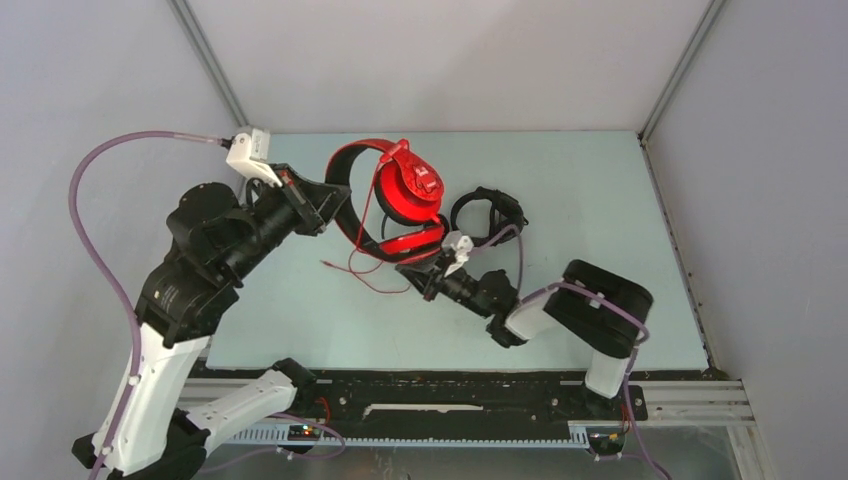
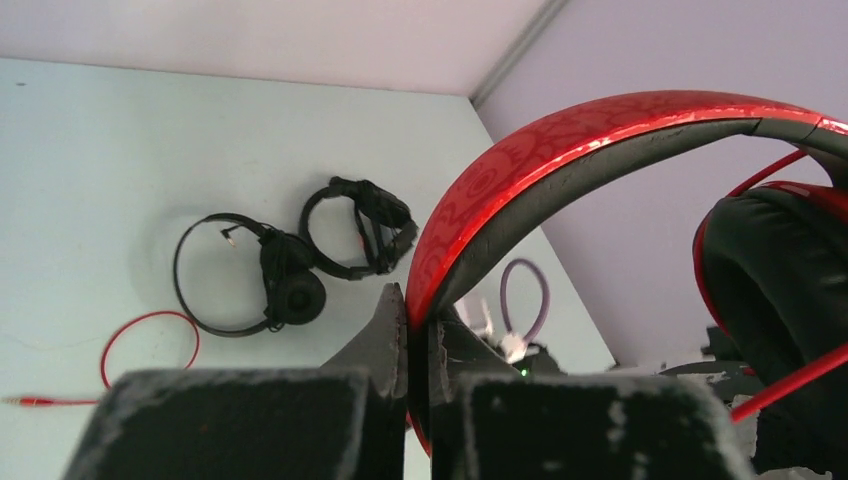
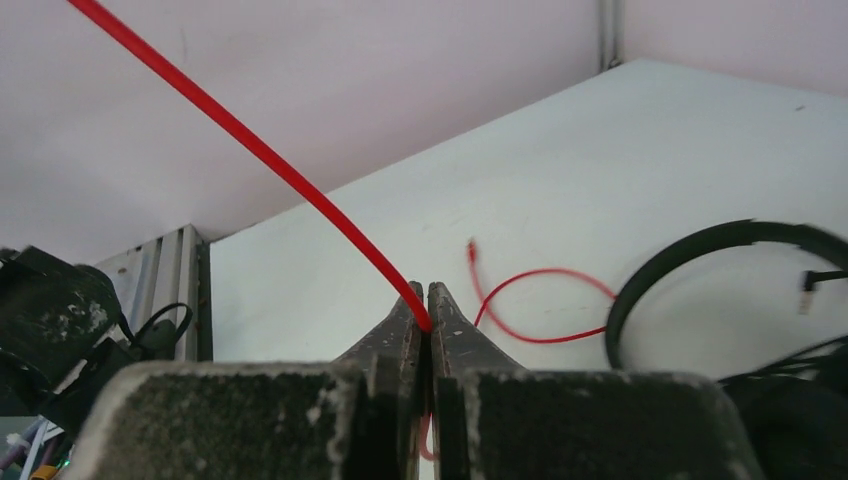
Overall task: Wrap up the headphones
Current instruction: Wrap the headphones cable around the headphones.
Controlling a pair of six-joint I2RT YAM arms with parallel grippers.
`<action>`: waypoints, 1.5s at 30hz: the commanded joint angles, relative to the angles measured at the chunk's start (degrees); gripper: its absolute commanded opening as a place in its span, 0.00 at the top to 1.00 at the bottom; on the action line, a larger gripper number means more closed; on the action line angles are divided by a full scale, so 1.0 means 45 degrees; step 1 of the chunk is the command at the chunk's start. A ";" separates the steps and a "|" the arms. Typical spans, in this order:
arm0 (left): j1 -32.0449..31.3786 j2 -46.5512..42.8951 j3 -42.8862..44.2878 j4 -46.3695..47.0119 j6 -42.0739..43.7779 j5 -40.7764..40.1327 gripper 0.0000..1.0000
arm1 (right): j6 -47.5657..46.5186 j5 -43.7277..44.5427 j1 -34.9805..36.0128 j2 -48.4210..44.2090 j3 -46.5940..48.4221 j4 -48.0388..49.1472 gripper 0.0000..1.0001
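Note:
The red headphones (image 1: 405,190) hang above the table, held by the band. My left gripper (image 1: 338,208) is shut on the red headband (image 2: 560,150), which runs between its jaws (image 2: 418,322). My right gripper (image 1: 408,270) is shut on the thin red cable (image 3: 250,145), which rises taut from the fingertips (image 3: 427,300). The rest of the cable loops loosely on the table (image 1: 362,272), ending in a plug (image 2: 25,401). The slim black headset (image 2: 250,275) and the bulkier black headset (image 2: 365,225) (image 1: 487,213) lie side by side on the table behind my right wrist.
The pale blue table (image 1: 600,220) is walled by grey panels at the back and both sides. A black headband arc (image 3: 700,250) lies close to the right of my right gripper. A purple hose loops over the right arm (image 1: 590,295).

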 commanded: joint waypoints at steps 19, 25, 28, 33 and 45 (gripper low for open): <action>0.0423 -0.0514 0.0353 0.1787 0.0191 0.0447 1.00 | 0.1213 -0.3525 -0.2239 -0.3566 -0.2874 -0.1318 1.00; 0.0447 -0.0360 0.0706 0.2056 0.0665 -0.0904 1.00 | 0.0944 -0.3553 -0.2154 -0.3914 -0.3169 -0.1242 1.00; 0.0459 -0.0259 0.0743 0.2030 0.0718 -0.1463 1.00 | 0.0609 -0.3637 -0.2144 -0.4122 -0.3345 -0.1247 1.00; 0.0442 -0.0172 0.0704 0.2205 0.1332 -0.2427 1.00 | 0.0508 -0.3917 -0.1992 -0.4089 -0.3381 -0.1147 1.00; 0.0468 0.0417 0.1978 0.0274 0.2622 -0.0424 1.00 | 0.1408 -0.3347 -0.2544 -0.4064 -0.3322 -0.1001 1.00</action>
